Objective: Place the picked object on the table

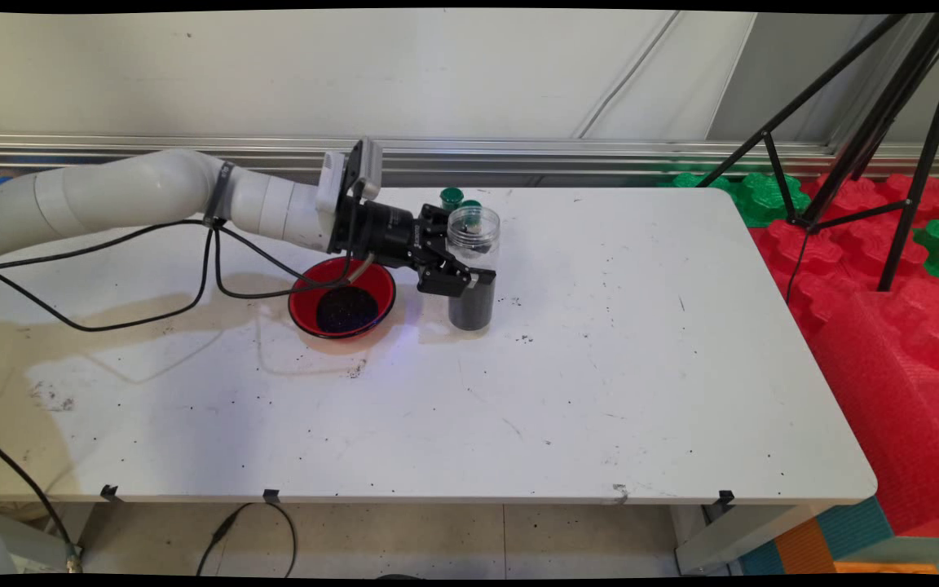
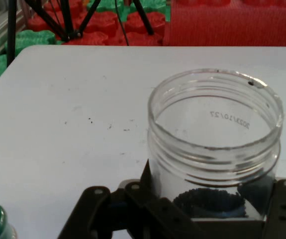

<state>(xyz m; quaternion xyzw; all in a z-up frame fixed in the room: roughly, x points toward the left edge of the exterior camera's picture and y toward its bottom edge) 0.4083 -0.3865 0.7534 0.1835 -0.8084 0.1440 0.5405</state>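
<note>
One clear jar [image 1: 473, 265] stands upright on the white bench [image 1: 518, 391], near the middle of its far half. Its top is open and its lower part is full of dark grains. The black hand [image 1: 461, 273] comes in from the left and pinches the jar around its middle, one finger on each side. In the hand view the jar [image 2: 215, 144] sits right between the fingers [image 2: 284, 206]. Just left of the jar sits a red bowl [image 1: 342, 297] with a pile of the same dark grains inside. Behind the jar, near the far edge, are small green lids [image 1: 451, 196]. Red and green foam blocks [image 1: 869, 244] lie past the bench's right end
</note>
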